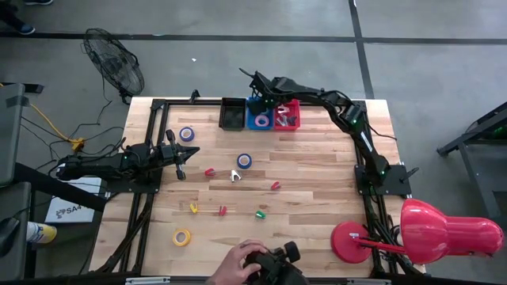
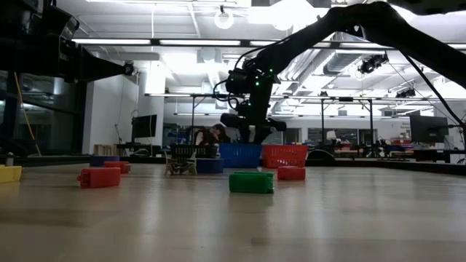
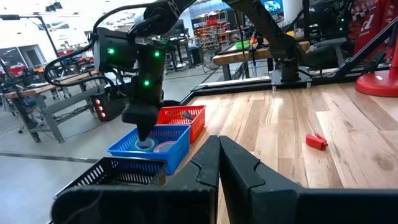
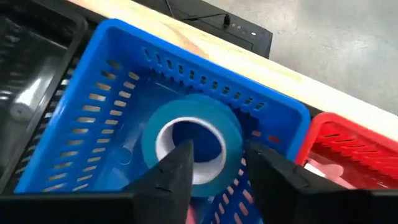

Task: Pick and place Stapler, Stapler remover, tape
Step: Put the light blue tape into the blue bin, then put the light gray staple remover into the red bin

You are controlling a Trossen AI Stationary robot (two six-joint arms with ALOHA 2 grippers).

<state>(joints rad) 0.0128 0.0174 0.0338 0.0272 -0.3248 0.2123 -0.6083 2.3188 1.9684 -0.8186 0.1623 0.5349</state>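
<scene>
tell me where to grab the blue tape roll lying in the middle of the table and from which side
Come straight down from above on the blue tape roll. It lies flat with its open core facing up, so put one of the jaws into the hole and the other outside, pinching the ring's wall. Its side toward the left arm looks best: the white piece lies apart, nearer the front edge, and nothing crowds that side.

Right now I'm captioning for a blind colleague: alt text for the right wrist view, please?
The right gripper, fingers apart, hangs over a blue tape roll lying in a blue basket. A red basket sits beside it, a black one opposite.
</scene>
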